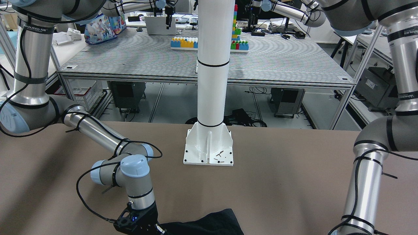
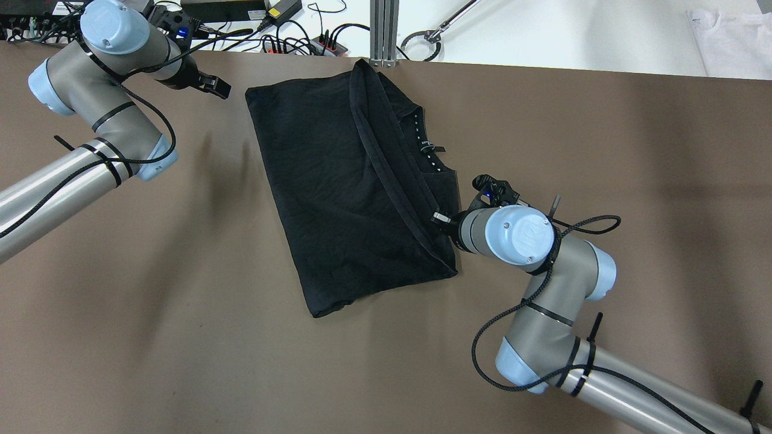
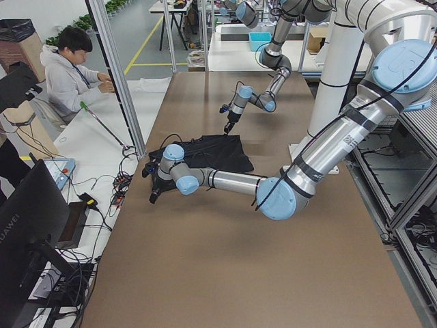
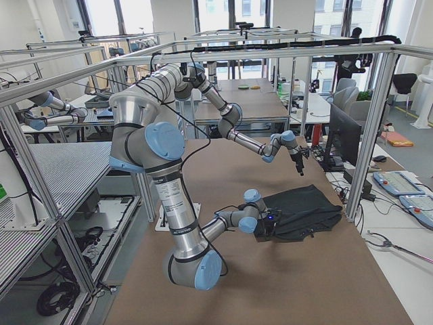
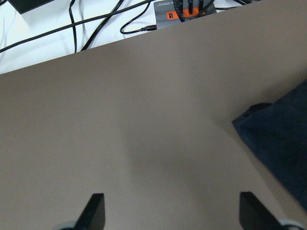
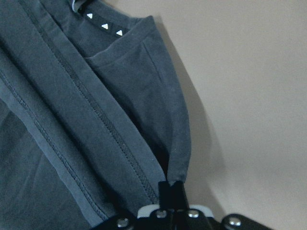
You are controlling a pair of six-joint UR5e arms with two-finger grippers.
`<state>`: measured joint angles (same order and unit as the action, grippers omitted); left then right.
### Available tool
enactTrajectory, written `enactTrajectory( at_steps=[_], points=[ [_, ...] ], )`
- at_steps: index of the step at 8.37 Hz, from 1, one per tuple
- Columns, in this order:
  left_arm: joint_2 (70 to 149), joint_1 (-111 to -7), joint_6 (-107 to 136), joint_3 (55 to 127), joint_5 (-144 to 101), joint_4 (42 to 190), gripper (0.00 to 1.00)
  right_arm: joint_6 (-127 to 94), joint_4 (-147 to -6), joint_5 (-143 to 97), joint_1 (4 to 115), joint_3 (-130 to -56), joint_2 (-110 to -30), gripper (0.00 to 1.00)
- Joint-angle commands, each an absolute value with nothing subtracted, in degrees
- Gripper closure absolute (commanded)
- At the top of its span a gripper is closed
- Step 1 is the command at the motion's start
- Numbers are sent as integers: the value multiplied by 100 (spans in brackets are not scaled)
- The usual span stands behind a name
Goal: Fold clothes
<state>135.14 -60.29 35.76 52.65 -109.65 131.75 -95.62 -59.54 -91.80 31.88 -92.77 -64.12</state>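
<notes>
A black garment (image 2: 338, 199) lies folded on the brown table (image 2: 181, 361), with a hemmed flap laid across its collar side. My right gripper (image 2: 439, 218) is at the garment's near right edge. In the right wrist view its fingers (image 6: 172, 191) are shut together on a pinch of the black fabric (image 6: 96, 120). My left gripper (image 2: 220, 89) is open and empty, just left of the garment's far left corner. In the left wrist view its fingertips (image 5: 96, 208) stand wide apart over bare table, with the garment's corner (image 5: 283, 143) at the right.
Cables and power strips (image 2: 289, 36) lie beyond the table's far edge, next to a metal post (image 2: 383, 30). A white cloth (image 2: 736, 42) lies at the far right. The white pillar base (image 1: 209, 147) stands on the robot's side. An operator (image 3: 72, 68) sits beyond the table.
</notes>
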Motion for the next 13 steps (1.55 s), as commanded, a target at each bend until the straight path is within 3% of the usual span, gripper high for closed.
enactTrajectory(
  at_steps=[1, 8, 9, 10, 13],
  points=[
    [13465, -5994, 3577, 5291, -10978, 13175, 0, -9912, -5977, -8808, 2612, -9975, -6899, 100],
    [13325, -5968, 3683, 5501, -10986, 13184, 0, -10301, -6091, -8121, 1898, -10222, -7005, 100],
    [13263, -5942, 3691, 5598, -10978, 13184, 0, -10205, -6100, -8112, 1907, -10213, -7014, 31],
    [13263, -5950, 3691, 5599, -10986, 13184, 0, -10013, -6100, -8130, 1925, -10222, -7118, 6],
    [13254, -5941, 3700, 5625, -10978, 13184, 0, -8994, -6422, -8252, 2064, -10825, -7374, 6]
  ],
)
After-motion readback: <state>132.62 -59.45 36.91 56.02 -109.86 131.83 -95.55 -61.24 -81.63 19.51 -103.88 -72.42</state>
